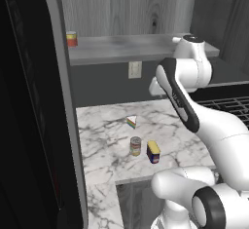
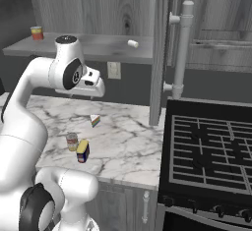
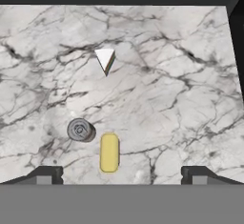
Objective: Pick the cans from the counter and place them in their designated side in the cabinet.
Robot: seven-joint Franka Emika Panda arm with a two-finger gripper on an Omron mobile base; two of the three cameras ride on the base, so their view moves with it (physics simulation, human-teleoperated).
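Observation:
Two cans stand side by side on the white marble counter point(image 1: 104, 125) point(image 2: 130, 144) point(image 3: 167, 99). The round can point(image 1: 135, 146) point(image 2: 72, 141) point(image 3: 80, 130) has a silvery top. Just right of it is the boxy dark blue can point(image 1: 153, 151) point(image 2: 83, 151) point(image 3: 109, 152) with a yellow top. My gripper point(image 3: 122, 176) hangs high above them, open, with nothing between its fingertips point(image 3: 47, 174); both cans lie below, left of its middle. The cabinet's grey shelf board point(image 1: 121, 47) point(image 2: 98, 45) runs along the back wall above the counter.
A rainbow-striped wedge point(image 1: 132, 122) point(image 2: 95, 121) point(image 3: 106, 60) lies behind the cans. A short red-and-yellow can point(image 1: 71, 39) point(image 2: 36, 33) stands at the shelf's left end. The black stove grate point(image 2: 211, 151) is right of the counter; a tall black panel point(image 1: 29, 101) borders its left.

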